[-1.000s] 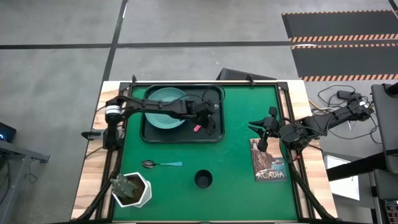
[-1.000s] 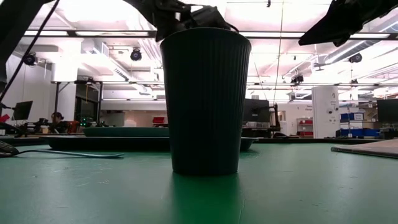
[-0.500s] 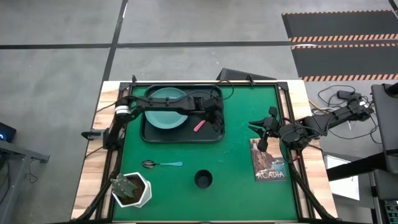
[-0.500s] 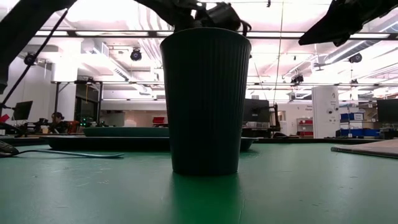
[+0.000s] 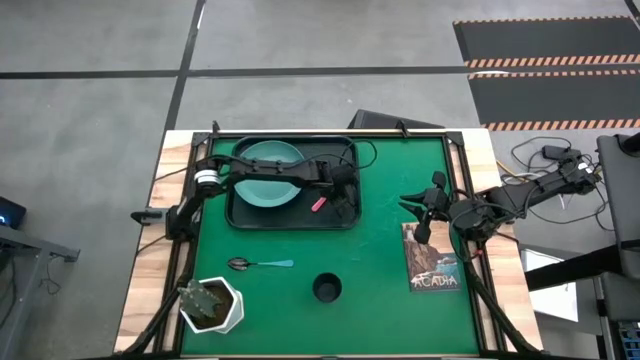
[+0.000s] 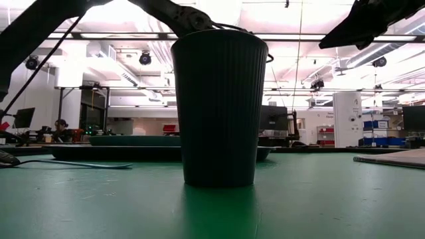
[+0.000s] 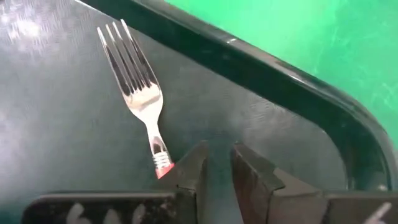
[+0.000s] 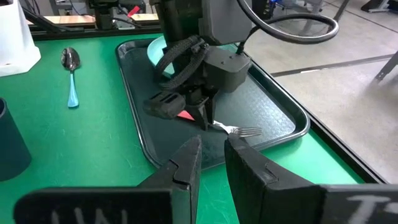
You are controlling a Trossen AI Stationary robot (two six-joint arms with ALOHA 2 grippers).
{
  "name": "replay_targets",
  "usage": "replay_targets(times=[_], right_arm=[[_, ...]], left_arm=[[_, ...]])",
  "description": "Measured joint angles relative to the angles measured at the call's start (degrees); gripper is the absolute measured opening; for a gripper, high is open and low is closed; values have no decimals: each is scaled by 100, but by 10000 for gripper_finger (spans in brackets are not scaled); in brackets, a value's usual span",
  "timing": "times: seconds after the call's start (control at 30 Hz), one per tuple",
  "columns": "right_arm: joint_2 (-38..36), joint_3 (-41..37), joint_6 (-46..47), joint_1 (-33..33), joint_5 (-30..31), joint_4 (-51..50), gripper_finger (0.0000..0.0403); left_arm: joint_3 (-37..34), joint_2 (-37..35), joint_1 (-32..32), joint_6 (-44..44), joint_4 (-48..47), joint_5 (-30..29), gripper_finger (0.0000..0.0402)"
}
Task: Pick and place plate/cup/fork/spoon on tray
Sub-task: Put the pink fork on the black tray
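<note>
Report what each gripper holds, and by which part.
Nothing. The left gripper is empty above the fork on the tray; the right gripper is empty too.

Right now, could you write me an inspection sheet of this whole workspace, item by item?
Surface: green mat on a wooden table.
Job's things: tray at the far left of the mat holds the plate and the fork. The spoon and the cup lie off the tray on the mat.
Clutter: white plant pot at the near left corner; a book at the right.
Pincers: left pincer above the tray beside the fork's handle, fingers slightly apart, empty. Right pincer waits at the right of the mat, empty, slightly open.
Cables: black cables on the floor to the right.
Surroundings: grey floor, striped mats; a lab room behind.
</note>
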Motion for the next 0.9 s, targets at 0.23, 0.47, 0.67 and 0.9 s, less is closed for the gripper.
replay_targets(times=[0.23,0.47,0.67,0.9], right_arm=[[0,-9,20,0,0,0,59],[0,-10,80,0,-7,-30,59],[0,-13,131,0,-9,-135,59],[0,-13,131,0,-4,-133,59]], left_arm=[[-142,3,66,240,-31,-577,105],[-363,6,146,245,17,-578,118],[-582,6,154,222,71,-577,118],[-590,6,190,-84,220,-575,86]])
